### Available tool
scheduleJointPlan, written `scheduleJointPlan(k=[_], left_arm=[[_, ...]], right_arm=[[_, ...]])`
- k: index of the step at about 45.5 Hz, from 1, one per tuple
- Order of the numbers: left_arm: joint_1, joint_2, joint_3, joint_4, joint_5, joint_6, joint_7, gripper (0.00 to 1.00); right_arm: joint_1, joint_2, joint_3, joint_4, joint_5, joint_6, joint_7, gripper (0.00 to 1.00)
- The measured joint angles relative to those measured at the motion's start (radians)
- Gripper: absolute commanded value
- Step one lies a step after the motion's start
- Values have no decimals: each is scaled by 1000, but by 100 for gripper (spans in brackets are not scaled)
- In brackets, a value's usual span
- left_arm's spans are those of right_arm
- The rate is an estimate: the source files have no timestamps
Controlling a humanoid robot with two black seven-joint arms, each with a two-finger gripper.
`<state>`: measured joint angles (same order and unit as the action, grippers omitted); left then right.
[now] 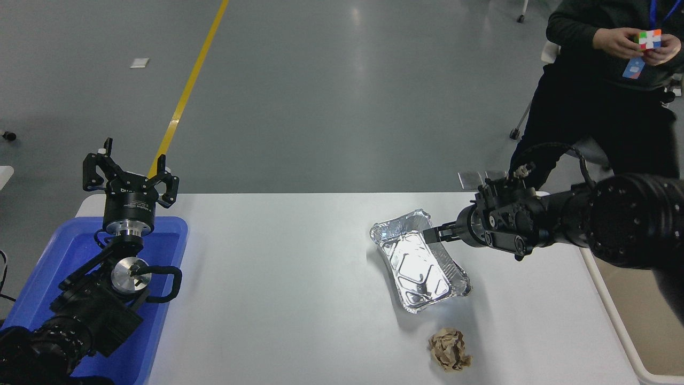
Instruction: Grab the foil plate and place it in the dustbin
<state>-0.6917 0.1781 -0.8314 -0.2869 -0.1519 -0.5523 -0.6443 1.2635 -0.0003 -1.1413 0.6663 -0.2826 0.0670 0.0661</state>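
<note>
Where the white table (pixel 299 299) fills the lower part of the view, the grey floor lies beyond it with a yellow line (pixel 187 91) running away to the far side. Dustbin (pixel 622 326): cream, at the table's right edge, mostly hidden behind the right arm, only part of its rim and tan inside showing. Blue tray (pixel 160 321): at the table's left end, under the parked left arm. Person (pixel 598 96): seated at the far right in dark clothes, both hands on a coloured puzzle cube (pixel 648 39). Left hand (pixel 128 174): raised above the blue tray's far end, fingers spread apart, holding nothing. Right hand (pixel 430 235): reaching in from the right, low over the table, its tip at the far right rim of the foil plate; whether the fingers are spread or pinched cannot be told from this angle, nor whether they touch the foil. Foil plate (pixel 419 262): silver, flat on the table right of centre, long axis slanting from far left to near right, its far end directly under and beside the right hand's tip, well apart from the dustbin. Brown paper ball (pixel 450 350): crumpled, on the table just nearer than the foil plate's near end, not touching it.
</note>
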Motion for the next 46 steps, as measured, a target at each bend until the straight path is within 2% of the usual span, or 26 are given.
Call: scheduleJointPlan(k=[20, 29, 32, 37, 39, 40, 46], left_arm=[[0, 0, 0, 0, 0, 0, 0, 99], [1, 0, 0, 0, 0, 0, 0, 99], [1, 0, 0, 0, 0, 0, 0, 99], [1, 0, 0, 0, 0, 0, 0, 99], [1, 0, 0, 0, 0, 0, 0, 99], [1, 0, 0, 0, 0, 0, 0, 99], [1, 0, 0, 0, 0, 1, 0, 99]], right_arm=[[-106, 0, 104, -67, -16, -42, 1, 100], [-121, 0, 113, -78, -21, -49, 1, 97], [-126, 0, 115, -81, -22, -50, 1, 92], [-133, 0, 117, -85, -23, -52, 1, 78], [-136, 0, 117, -86, -23, -52, 1, 66], [-137, 0, 117, -87, -23, -52, 1, 55], [-142, 0, 118, -91, -27, -52, 1, 27]])
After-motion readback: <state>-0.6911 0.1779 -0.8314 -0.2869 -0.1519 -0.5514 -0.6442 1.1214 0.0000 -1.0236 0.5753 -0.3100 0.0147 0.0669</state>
